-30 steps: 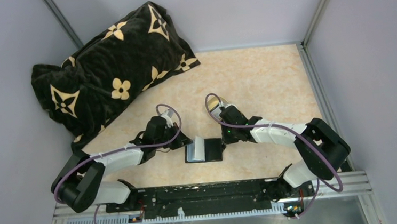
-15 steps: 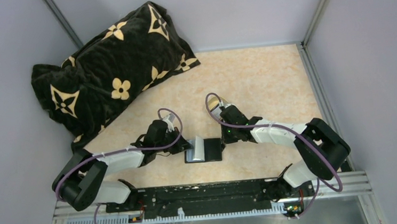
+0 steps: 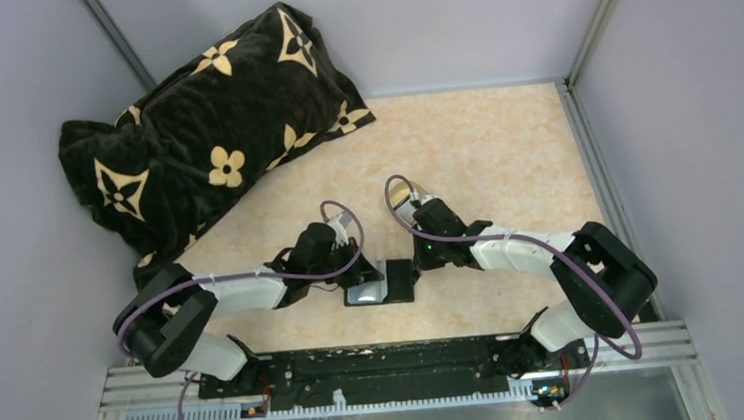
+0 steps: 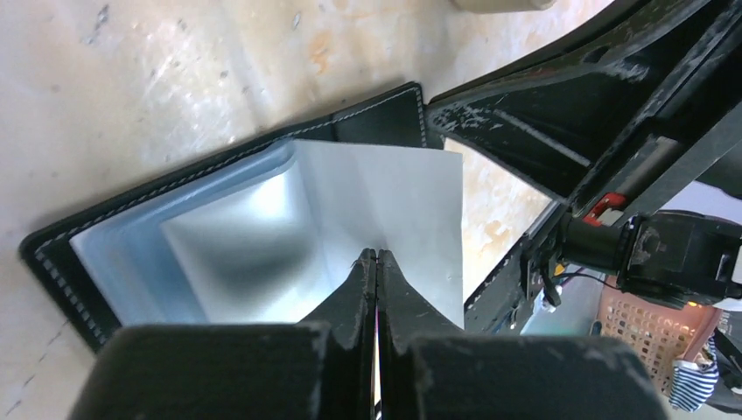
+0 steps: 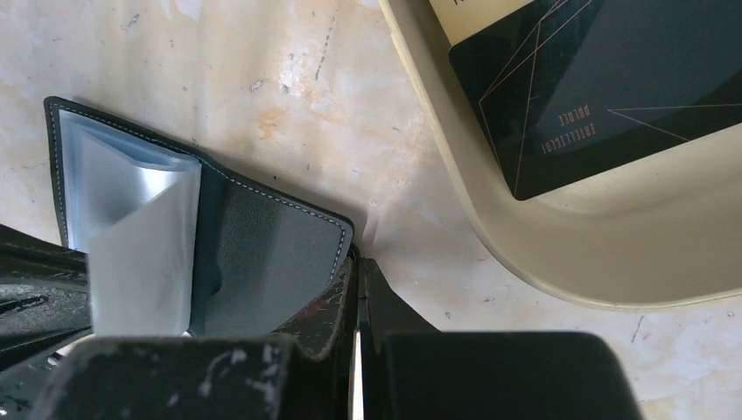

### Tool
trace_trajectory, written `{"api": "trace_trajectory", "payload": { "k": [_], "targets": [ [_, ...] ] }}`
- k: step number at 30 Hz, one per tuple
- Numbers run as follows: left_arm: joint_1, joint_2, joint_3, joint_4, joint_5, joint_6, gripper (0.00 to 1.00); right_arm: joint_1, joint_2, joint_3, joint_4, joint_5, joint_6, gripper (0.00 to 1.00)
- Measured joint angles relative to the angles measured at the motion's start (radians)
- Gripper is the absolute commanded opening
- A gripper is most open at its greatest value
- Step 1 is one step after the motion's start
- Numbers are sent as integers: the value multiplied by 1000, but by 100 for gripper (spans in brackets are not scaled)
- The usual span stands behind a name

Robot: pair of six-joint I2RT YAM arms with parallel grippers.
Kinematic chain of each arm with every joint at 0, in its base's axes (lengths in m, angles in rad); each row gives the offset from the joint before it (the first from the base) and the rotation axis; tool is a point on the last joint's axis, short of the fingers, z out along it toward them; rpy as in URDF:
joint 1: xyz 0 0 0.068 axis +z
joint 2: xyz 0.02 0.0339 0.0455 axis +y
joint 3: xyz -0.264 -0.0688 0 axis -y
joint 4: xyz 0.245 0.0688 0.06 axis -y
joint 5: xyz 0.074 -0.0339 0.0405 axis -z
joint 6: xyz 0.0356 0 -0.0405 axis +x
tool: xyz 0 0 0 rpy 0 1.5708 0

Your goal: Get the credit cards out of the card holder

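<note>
The card holder (image 3: 384, 282) lies open on the table between the arms, black with a silvery grey-blue inside (image 4: 219, 236). My left gripper (image 4: 376, 255) is shut, its tips against a pale whitish leaf (image 4: 394, 197) that stands up from the holder's inside. I cannot tell whether this leaf is a card or a sleeve. My right gripper (image 5: 356, 261) is shut on the right corner of the holder's black flap (image 5: 262, 254). The pale leaf also shows in the right wrist view (image 5: 140, 262). No orange-yellow card is in view.
A cream oval tray (image 5: 490, 227) sits just beyond the holder, with a black card with gold lines (image 5: 612, 96) and a pale card (image 5: 472, 13) in it. In the top view my right arm mostly hides the tray (image 3: 405, 193). A black flowered pillow (image 3: 201, 133) lies at the back left.
My left gripper has moved right, from beside the holder's left edge onto its inside, and now covers the pale leaf. The right gripper and the holder have stayed put.
</note>
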Motion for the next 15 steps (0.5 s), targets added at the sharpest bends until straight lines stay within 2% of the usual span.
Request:
{"api": "trace_trajectory", "payload": {
  "k": [3, 5, 6, 7, 9, 10, 15],
  "targets": [
    [-8, 28, 27, 11, -8, 2, 1, 0, -19, -20, 19, -4, -3, 31],
    [-10, 74, 50, 18, -15, 5, 1, 0, -61, -46, 17, -4, -9, 34],
    [-10, 107, 63, 21, -16, 7, 0, 0, -88, -53, 8, -6, -16, 31],
    [-10, 141, 74, 27, -16, 7, 0, 1, -117, -58, 2, -7, -20, 24],
    [-10, 194, 86, 60, -5, 0, 0, 4, -171, -58, -5, -5, -31, 4],
    [-12, 212, 92, 86, -2, -6, 0, 8, -200, -57, -11, 3, -41, 0],
    [-21, 256, 101, 159, 4, -19, 0, 33, -312, -42, -38, 24, -63, 0]
  ]
}}
